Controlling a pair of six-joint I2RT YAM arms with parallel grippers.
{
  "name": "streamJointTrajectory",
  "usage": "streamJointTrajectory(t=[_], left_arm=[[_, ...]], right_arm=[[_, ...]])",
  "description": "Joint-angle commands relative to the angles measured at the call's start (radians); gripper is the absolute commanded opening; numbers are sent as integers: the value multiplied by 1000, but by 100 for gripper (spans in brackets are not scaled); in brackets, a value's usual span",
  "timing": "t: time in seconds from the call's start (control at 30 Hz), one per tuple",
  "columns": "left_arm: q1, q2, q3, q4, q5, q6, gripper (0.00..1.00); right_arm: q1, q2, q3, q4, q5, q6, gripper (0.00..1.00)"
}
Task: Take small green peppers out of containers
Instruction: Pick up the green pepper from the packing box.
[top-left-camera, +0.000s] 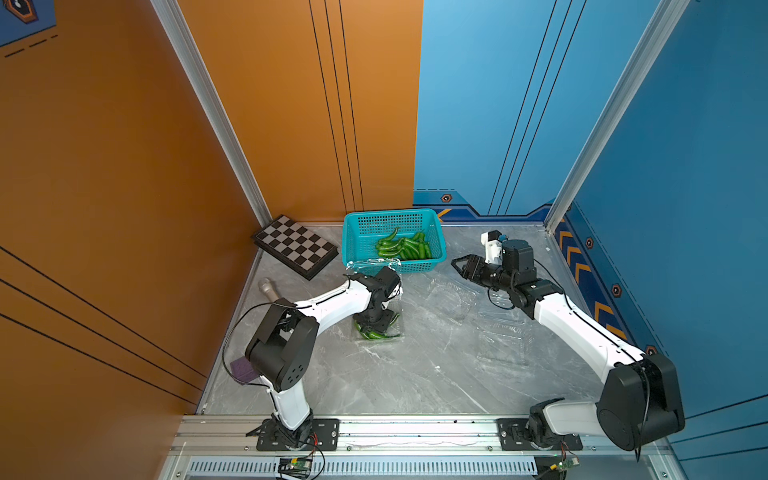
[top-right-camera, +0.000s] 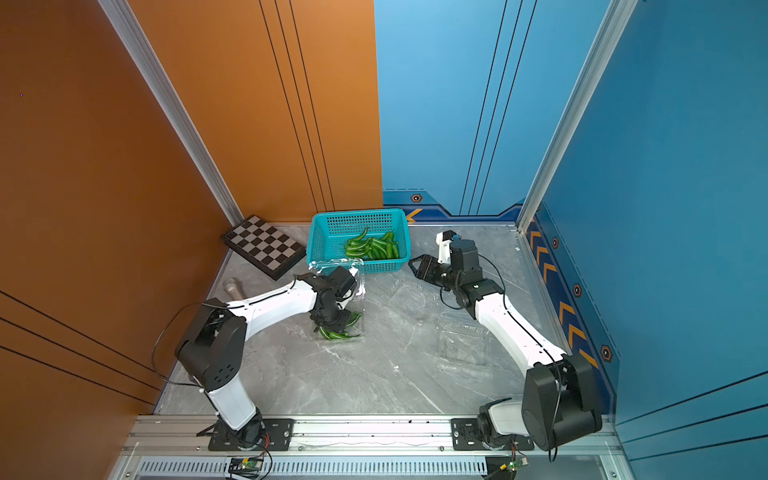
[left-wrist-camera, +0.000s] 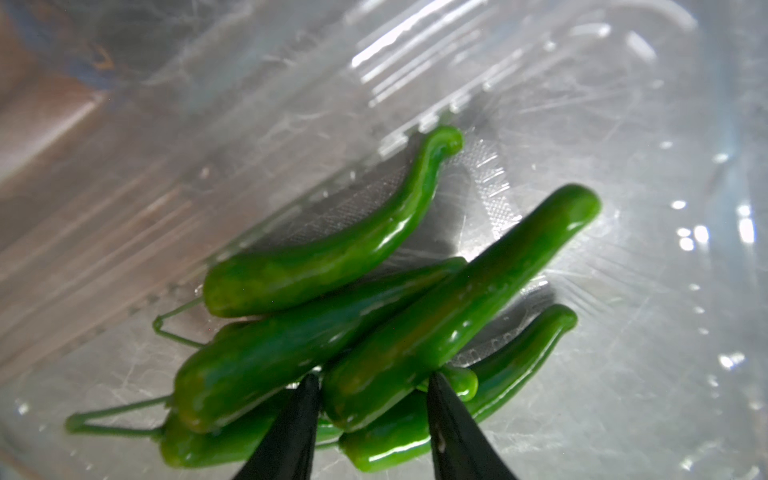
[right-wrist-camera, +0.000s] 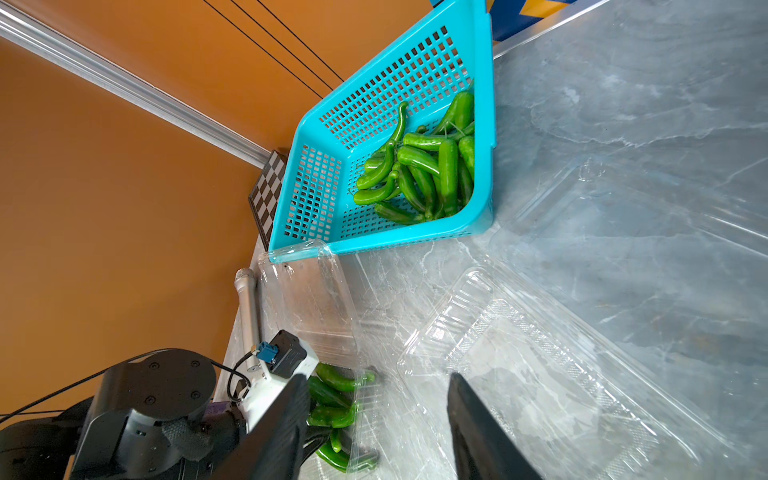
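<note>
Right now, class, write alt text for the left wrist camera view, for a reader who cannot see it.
The left pincer has its two black fingertips either side of the topmost green pepper in a small heap of peppers. They lie in a clear plastic container, seen close up.

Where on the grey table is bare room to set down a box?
The widest bare patch of the grey marble tabletop lies between the aluminium front rail and the open clear plastic box of green peppers. Crowded: the back, with the teal perforated basket and black-and-grey chessboard; the right, with empty clear boxes.
</note>
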Motion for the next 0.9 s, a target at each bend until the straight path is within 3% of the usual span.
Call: streamJointTrajectory(t=[0.0, 0.13, 0.23, 0.43, 0.77, 0.87], left_arm=[[-10, 18, 20, -35, -40, 16, 44], [-18, 40, 43, -51, -79, 9, 41], [-31, 51, 62, -52, -111, 2, 48], [-39, 76, 93, -52, -142, 17, 50], [-36, 128, 124, -50, -205, 22, 49], [-36, 146, 133, -53, -220, 24, 44]], right_arm=[[-8, -24, -21, -21, -16, -14, 55], [-8, -23, -24, -13, -30, -12, 55], [-10, -26, -25, -12, -36, -12, 55], [-10, -33, -29, -7, -47, -12, 55], [-8, -45, -40, 13, -63, -5, 55], [-8, -46, -42, 10, -62, -9, 55]])
